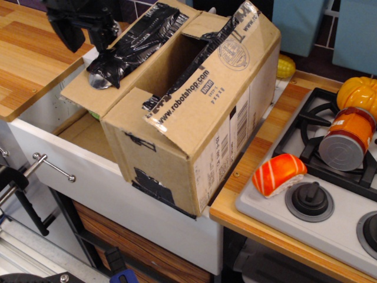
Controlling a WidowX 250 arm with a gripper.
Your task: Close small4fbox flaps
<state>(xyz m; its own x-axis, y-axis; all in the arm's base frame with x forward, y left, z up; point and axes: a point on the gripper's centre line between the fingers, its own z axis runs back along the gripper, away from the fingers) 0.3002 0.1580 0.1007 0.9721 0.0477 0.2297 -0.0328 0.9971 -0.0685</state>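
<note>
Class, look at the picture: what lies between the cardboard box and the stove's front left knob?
In the only view, a toy salmon sushi lies between the box and the knob, resting on the stove's grey edge.

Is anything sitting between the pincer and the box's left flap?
Nothing visible does. The pincer hangs at the upper left, just above the outer edge of the black-taped left flap of the small4fbox, with only open air between them. Whether it touches the flap cannot be told.

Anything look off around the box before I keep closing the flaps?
Yes: the box sits tilted, wedged in the open white drawer rather than on a flat surface. Crumpled black tape bunches on the left flap, which is splayed outward.
</note>
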